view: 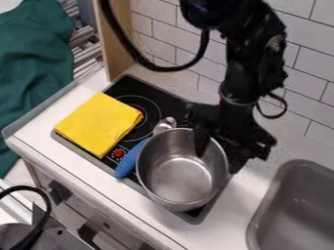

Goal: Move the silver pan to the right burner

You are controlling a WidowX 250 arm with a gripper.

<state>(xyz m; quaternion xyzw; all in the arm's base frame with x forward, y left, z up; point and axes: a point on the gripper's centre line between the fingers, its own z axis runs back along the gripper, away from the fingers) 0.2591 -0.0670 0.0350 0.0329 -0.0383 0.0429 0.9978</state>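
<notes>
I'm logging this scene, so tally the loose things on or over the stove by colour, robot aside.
Yellow: 1, the cloth
Blue: 1, the partly hidden item
Silver: 1, the pan
Total: 3

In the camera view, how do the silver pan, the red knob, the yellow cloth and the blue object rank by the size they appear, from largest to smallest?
1. Silver pan
2. Yellow cloth
3. Blue object, partly hidden by the pan
4. Red knob
</notes>
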